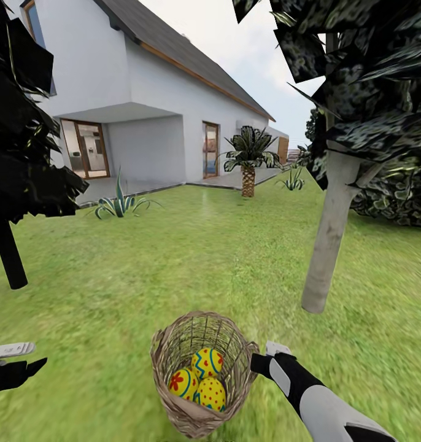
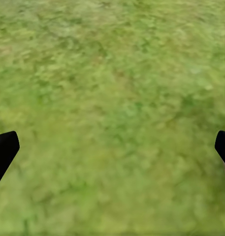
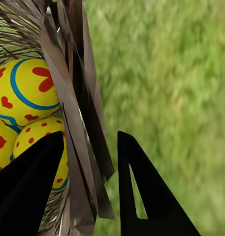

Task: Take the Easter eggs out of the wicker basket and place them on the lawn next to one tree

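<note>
Easter eggs, three, yellow with blue zigzags and red hearts or dots (image 1: 201,379): all lie clustered in the bottom of the tan woven wicker basket (image 1: 173,353), which stands on the mottled green lawn (image 1: 173,264).

Right gripper (image 3: 90,162): at the basket's rim, jaws parted and straddling the woven wall, one finger inside by the eggs, one outside; nothing grasped yet.

Left gripper (image 2: 112,147): well apart from the basket, fingers spread wide over bare grass, empty.

Tree with thin pale grey trunk (image 1: 330,239): near the basket, beyond the right arm.

Step, as judged: removal not begun. Next move calls for closing the right gripper on the basket's wall.
</note>
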You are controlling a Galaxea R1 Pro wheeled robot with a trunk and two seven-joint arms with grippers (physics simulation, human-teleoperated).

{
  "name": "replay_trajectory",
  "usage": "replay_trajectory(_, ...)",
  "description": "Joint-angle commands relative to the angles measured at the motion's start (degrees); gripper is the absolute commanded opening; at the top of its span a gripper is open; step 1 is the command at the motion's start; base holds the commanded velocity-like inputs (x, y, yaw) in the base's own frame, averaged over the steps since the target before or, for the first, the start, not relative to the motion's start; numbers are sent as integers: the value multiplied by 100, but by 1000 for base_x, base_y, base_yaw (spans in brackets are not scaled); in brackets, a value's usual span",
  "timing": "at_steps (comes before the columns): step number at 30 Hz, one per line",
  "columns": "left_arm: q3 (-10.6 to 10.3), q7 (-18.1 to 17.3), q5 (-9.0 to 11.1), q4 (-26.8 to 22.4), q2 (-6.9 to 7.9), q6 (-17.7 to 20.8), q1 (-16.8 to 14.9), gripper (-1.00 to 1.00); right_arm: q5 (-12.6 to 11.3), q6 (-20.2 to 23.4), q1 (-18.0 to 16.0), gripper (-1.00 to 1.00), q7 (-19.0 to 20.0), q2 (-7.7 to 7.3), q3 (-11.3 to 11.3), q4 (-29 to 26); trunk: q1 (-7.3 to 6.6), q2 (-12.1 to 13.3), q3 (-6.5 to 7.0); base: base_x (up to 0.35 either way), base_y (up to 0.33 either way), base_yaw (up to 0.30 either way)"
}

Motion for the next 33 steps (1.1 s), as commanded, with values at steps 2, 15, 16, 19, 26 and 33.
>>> replay_trajectory(2, 8, -17, 19, -3, -1, 40, -5, 100, -90, 27, -3, -100, -23, 3, -25, -16, 43, -85, -42, 0, 0, 0)
replay_trajectory(15, 8, -17, 19, -2, 1, 32, -5, 100, -88, 27, -3, -100, -23, 7, -25, -11, 329, -606, -276, 0, 0, 0)
replay_trajectory(16, 8, -17, 19, -2, 3, 32, -5, 100, -89, 27, -3, -100, -23, 8, -25, -11, 351, -646, -294, 0, 0, 0)
replay_trajectory(19, 8, -17, 19, -2, 3, 33, -5, 100, -89, 25, -3, -100, -23, 11, -25, -11, 417, -766, -347, 0, 0, 0)
replay_trajectory(26, 8, -17, 19, -2, 0, 32, -5, 100, -89, 26, -3, -100, -23, 12, -25, -11, 504, -927, -419, 0, 0, 0)
replay_trajectory(33, 8, -17, 19, -2, 2, 32, -5, 100, -87, 27, -3, 100, -23, 12, -25, -11, 504, -927, -419, 0, 0, 0)
